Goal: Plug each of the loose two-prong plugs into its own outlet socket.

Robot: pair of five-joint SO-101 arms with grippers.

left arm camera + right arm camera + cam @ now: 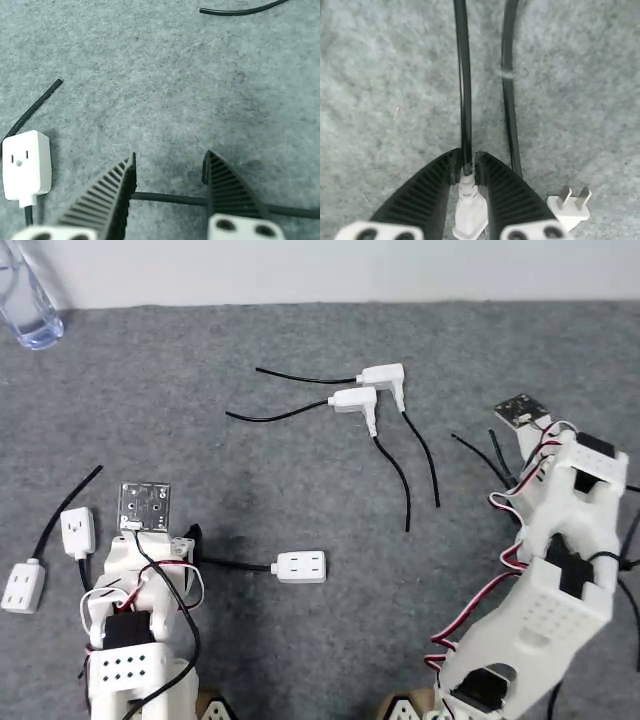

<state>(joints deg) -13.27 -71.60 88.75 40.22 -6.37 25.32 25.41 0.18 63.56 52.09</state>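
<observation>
Closest in, the left claw (170,160) stands partly open with nothing in it. Its two ribbed fingers straddle a black cord (170,199) that runs across the grey worktop (165,90) just beneath the tips. In the high view that black cord leads to the lone socket (300,566), which lies flat off to the left arm's right. On the arm's other side, just beside it, lies the near socket (26,162), face up. Farther out toward the worktop's edge is the outer socket (22,587). Neither of these touches the claw.

The right claw (467,160) is closed to a narrow slit, pinching a plug (469,217) at the ribbed collar where its cord (464,75) leaves it. The plug's body sits back between the fingers and the cord runs straight out ahead. Outside one finger, just beside it, a second plug (569,206) lies loose on the worktop with its two prongs bare. A second cord (509,100) runs alongside the first, near but apart; I cannot tell whether it belongs to the second plug.

Farther off, well apart from both claws, two white connectors (355,398) (382,375) lie side by side, each with black cords leaving two ways. I cannot tell whether these are plugs seated in sockets. At the far left corner stands a clear container (30,310).
</observation>
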